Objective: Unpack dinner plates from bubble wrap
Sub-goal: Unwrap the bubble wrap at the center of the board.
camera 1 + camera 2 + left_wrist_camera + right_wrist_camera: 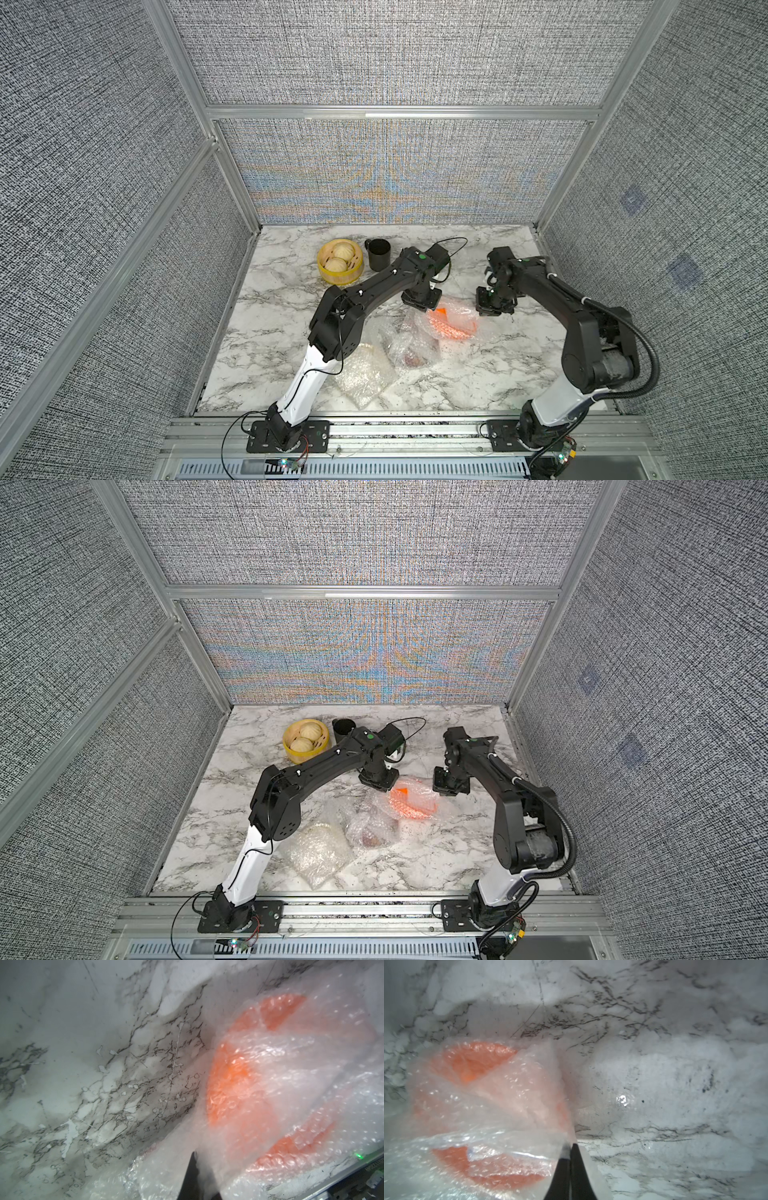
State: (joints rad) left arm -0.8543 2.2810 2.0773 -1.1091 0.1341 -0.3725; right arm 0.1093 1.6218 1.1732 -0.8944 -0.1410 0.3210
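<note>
Nearest, the aluminium rail (415, 432) carries both arm bases. Just beyond it, on the marble counter (478, 382), lies a flat whitish parcel (363, 374) whose contents cannot be made out; the left arm (332, 328) crosses above its left edge. Against its far right side sits a crumpled parcel (409, 340) with a dark red plate (415, 357) showing dimly through it.

Farther and to the right, about mid-counter, the orange plate (453, 324) lies in its bubble wrap (469, 309). The plate is round and lies roughly flat. The wrapped bundle is drawn out left to right between the two arms, its left end slightly farther away.

The left jaws are closed on a fold of the bubble wrap at the bundle's far left. The right jaws are pressed together on a thin corner of the bubble wrap at its far right; the wrist view shows the film running into their tips.

At the far left, well apart from the parcels, stands a yellow steamer basket (340, 262) holding pale buns, with a black cup (378, 254) just beside it on the right.
</note>
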